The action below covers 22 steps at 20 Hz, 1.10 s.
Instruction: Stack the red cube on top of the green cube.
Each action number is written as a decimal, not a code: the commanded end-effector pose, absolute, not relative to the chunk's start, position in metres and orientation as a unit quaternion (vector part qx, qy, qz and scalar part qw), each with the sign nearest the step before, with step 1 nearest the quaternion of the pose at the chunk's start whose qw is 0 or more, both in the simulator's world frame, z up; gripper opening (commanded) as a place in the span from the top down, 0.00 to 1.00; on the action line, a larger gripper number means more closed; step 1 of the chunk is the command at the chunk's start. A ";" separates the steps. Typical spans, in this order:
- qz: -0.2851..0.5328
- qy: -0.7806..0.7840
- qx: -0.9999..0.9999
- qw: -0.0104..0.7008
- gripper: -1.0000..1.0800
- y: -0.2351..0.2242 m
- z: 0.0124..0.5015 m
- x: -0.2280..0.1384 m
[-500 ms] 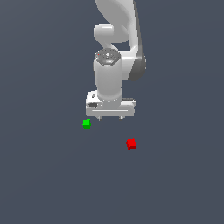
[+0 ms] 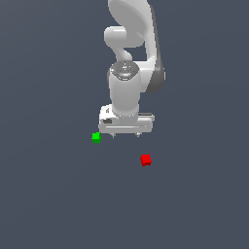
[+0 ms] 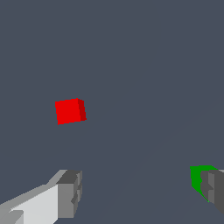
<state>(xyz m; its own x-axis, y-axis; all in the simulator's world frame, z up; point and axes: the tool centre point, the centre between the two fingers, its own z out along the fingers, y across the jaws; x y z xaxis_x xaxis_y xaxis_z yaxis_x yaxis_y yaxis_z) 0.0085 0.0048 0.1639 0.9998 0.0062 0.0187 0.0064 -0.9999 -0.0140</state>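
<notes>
The arm's gripper (image 2: 125, 134) hangs with jaws spread wide and empty above the table (image 2: 48, 204), poised for a pick. The red cube (image 2: 146, 159) lies nearby, well apart from the green cube (image 2: 96, 137), neither touched yet.

Count by kind:
- 1 red cube (image 2: 146, 159) (image 3: 70, 111), lying apart from the hand (image 2: 125, 134) (image 3: 140, 192), untouched.
- 1 green cube (image 2: 96, 137) (image 3: 200, 180), just beside one fingertip, partly hidden behind it in the wrist view.
- 2 cubes total, same size, well apart from each other.
- 1 hand, on 1 white arm (image 2: 130, 63).
- 2 fingers (image 3: 70, 193) on that hand, spread wide with nothing between them.
- 1 plain dark grey tabletop (image 2: 48, 204) under everything.
</notes>
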 end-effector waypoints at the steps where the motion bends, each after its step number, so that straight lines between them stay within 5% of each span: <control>1: -0.008 -0.010 -1.000 0.007 0.04 0.014 0.155 0.013; 22: 0.000 -0.081 -0.997 0.000 0.04 0.102 0.071 0.056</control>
